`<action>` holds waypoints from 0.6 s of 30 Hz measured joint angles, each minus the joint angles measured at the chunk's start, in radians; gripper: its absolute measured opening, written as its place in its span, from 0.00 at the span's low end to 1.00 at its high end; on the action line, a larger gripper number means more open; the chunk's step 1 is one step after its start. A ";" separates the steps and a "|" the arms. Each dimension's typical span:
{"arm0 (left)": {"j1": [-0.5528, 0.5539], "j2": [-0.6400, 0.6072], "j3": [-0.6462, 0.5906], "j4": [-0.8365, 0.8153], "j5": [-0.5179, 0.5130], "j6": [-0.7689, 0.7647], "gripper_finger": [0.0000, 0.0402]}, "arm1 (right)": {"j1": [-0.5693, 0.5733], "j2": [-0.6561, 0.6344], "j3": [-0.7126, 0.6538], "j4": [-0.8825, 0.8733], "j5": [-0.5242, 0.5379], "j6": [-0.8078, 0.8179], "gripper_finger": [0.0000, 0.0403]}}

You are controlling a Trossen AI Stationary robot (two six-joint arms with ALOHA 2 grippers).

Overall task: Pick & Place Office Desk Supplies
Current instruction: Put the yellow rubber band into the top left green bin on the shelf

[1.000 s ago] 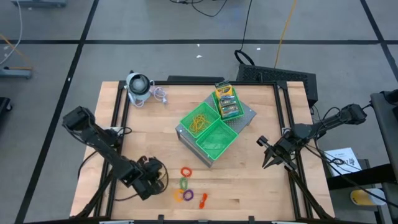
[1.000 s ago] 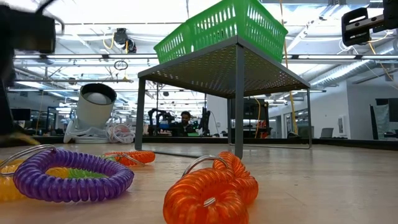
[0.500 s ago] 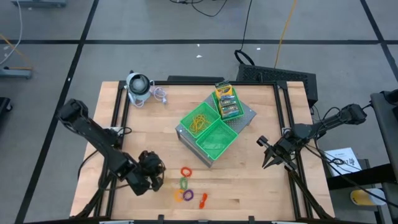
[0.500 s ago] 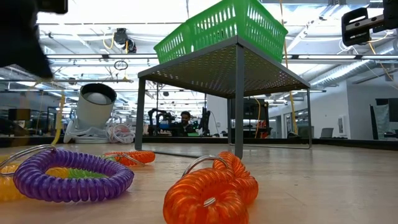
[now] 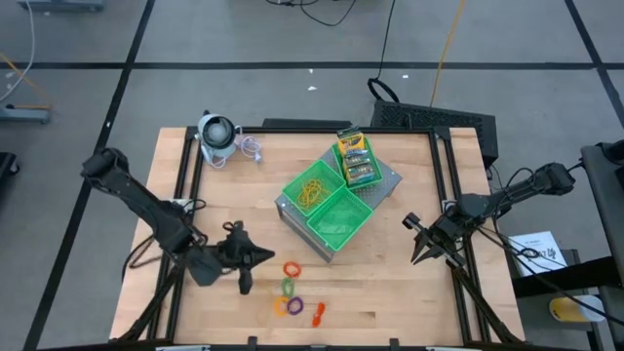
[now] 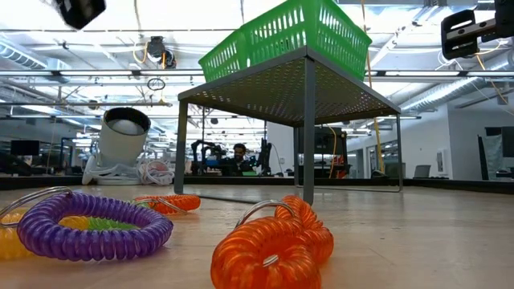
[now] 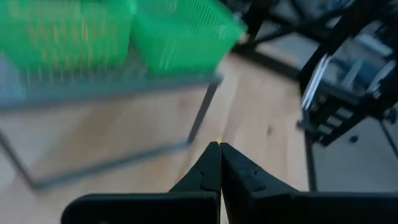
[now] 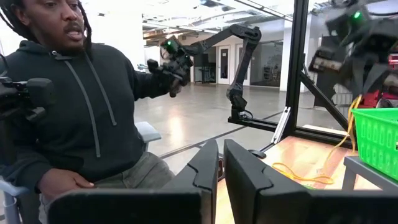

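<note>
Left tool (image 5: 255,258) closed, holding a yellow rubber band, above wooden table (image 5: 390,283); coiled orange, green, purple plastic rings (image 5: 292,290) just beside its tip. Right tool (image 5: 421,246) closed, empty, at table's right edge.

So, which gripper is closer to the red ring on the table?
Left. The left gripper hangs just beside the red ring, on its left in the high view. The right gripper waits far across, by the table's right edge.

A: Can you read any lettering on the printed card boxes (image 5: 356,159) in the tray?

B: No. There is print on them, but it is too small to read. Nothing else shows legible text.
</note>
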 joint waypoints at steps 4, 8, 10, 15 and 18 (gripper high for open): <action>0.016 -0.038 0.000 0.121 -0.024 0.166 0.00 | 0.000 0.000 0.000 0.000 0.000 0.000 0.05; 0.031 -0.079 0.000 0.256 -0.046 0.338 0.00 | 0.000 0.000 0.000 0.000 0.000 0.000 0.05; 0.042 -0.098 0.000 0.323 -0.051 0.439 0.00 | 0.000 0.000 0.000 0.000 0.000 0.000 0.05; 0.090 -0.131 0.001 0.463 -0.053 0.659 0.00 | 0.000 0.000 0.000 0.000 0.000 0.000 0.05; 0.141 -0.132 0.001 0.543 -0.053 0.777 0.00 | 0.000 0.000 0.000 -0.001 0.000 0.000 0.05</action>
